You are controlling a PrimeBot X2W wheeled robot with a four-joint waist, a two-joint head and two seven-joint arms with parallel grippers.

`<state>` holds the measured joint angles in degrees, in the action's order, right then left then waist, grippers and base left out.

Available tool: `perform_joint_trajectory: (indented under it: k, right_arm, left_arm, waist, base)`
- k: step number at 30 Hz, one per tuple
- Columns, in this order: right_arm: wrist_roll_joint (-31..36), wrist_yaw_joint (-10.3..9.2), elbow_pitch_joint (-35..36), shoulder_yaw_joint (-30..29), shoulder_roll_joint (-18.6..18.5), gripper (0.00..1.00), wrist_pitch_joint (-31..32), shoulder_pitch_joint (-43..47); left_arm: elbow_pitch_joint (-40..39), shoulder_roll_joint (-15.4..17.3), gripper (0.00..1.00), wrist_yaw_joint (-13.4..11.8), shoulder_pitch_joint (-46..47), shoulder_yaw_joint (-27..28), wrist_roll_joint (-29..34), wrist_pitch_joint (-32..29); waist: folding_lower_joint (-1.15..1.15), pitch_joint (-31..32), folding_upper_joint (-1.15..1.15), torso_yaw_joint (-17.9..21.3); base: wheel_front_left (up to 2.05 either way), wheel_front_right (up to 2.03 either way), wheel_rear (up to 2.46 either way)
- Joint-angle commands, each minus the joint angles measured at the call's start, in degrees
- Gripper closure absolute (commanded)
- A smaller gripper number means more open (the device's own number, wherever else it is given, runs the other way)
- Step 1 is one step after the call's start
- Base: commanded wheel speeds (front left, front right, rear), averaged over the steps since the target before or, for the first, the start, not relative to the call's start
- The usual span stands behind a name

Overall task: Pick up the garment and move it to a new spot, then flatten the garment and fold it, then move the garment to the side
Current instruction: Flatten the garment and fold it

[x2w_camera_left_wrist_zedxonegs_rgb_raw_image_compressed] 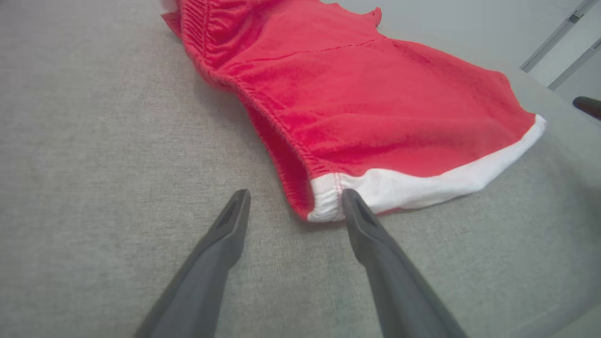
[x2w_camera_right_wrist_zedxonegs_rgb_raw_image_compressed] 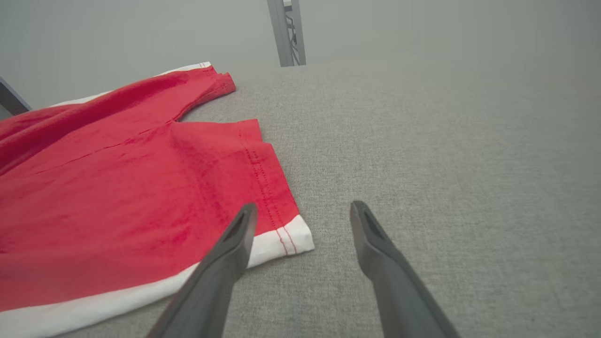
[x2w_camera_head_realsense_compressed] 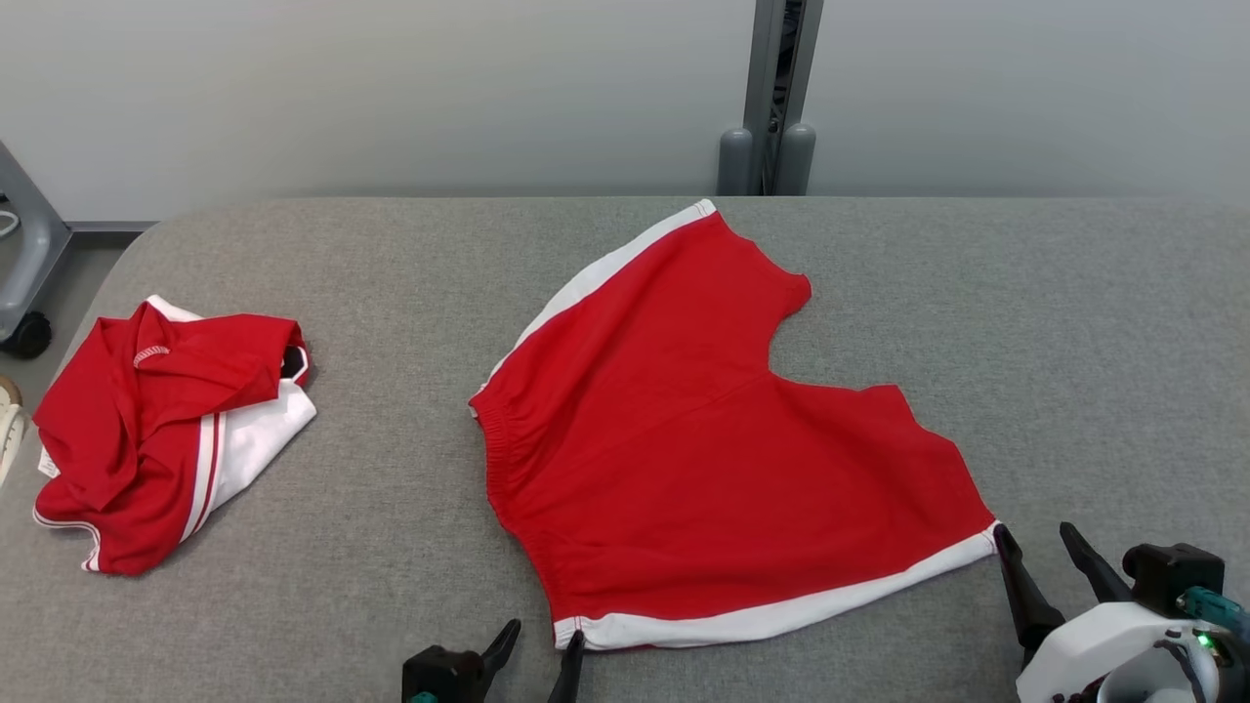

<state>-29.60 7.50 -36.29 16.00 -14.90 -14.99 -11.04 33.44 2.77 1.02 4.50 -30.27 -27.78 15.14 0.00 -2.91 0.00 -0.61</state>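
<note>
A pair of red shorts with white side bands, the garment (x2w_camera_head_realsense_compressed: 703, 439), lies spread flat on the grey table (x2w_camera_head_realsense_compressed: 1074, 322), waistband to the left and leg openings to the right. My left gripper (x2w_camera_head_realsense_compressed: 542, 640) stands open at the near waistband corner (x2w_camera_left_wrist_zedxonegs_rgb_raw_image_compressed: 324, 202), its right finger touching the white band. My right gripper (x2w_camera_head_realsense_compressed: 1035, 537) stands open at the near leg-hem corner (x2w_camera_right_wrist_zedxonegs_rgb_raw_image_compressed: 296, 237), its left finger over the white edge. Nothing is held by either one.
A second red and white garment (x2w_camera_head_realsense_compressed: 166, 430) lies crumpled near the table's left edge. A grey post (x2w_camera_head_realsense_compressed: 776, 98) stands behind the table's far edge. Bare grey table surface stretches to the right of the shorts.
</note>
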Motion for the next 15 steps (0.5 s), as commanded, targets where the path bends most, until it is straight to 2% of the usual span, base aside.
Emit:
perform_joint_trajectory:
  k: [1,15]
  right_arm:
    - [-1.0,0.00,-1.4,1.0,-0.9,0.00,-0.2,-1.2]
    - [-6.1,0.00,-7.4,8.0,-2.6,0.00,-0.2,-6.3]
  left_arm:
    - [0.3,0.3,0.00,0.1,1.5,-0.2,-0.5,0.0]
    - [0.5,0.3,0.00,1.0,3.2,-3.4,-0.1,0.0]
  waist:
    - [0.00,-0.3,0.00,-0.2]
    - [0.00,-1.7,0.00,-0.2]
  base:
    - [0.00,0.00,0.00]
    - [0.00,0.00,0.00]
